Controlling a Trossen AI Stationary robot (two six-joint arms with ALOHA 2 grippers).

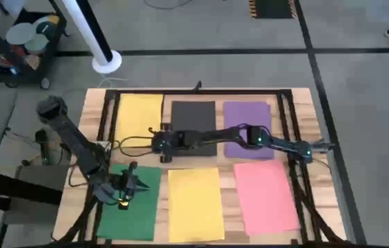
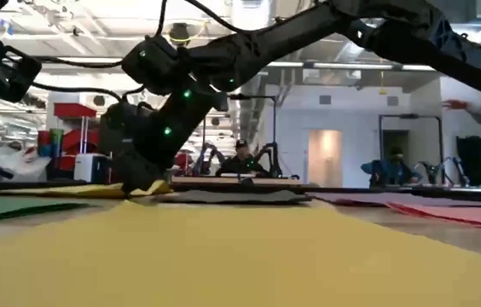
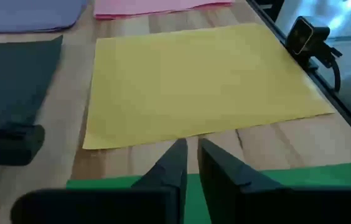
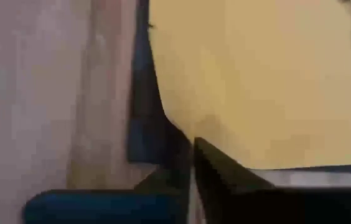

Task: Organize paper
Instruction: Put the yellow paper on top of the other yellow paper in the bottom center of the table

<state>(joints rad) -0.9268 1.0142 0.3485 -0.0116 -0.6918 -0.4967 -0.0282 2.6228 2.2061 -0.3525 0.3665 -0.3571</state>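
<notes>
Pinching far yellow sheet point(image 1: 138, 114) corner: right end effector point(image 1: 158, 142) closed; left end effector point(image 1: 127, 191) narrow over green sheet point(image 1: 131, 217).

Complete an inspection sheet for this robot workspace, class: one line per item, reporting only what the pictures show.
Surface: wooden table, dark frame around it.
Job's things: six paper sheets in two rows; far yellow sheet, black sheet, purple sheet; green sheet, near yellow sheet, pink sheet.
Clutter: nothing seen.
Grippers: right gripper shut on far yellow sheet's corner; left gripper over green sheet.
Cables: cable beside right gripper.
Surroundings: cart, white post; person behind.
</notes>
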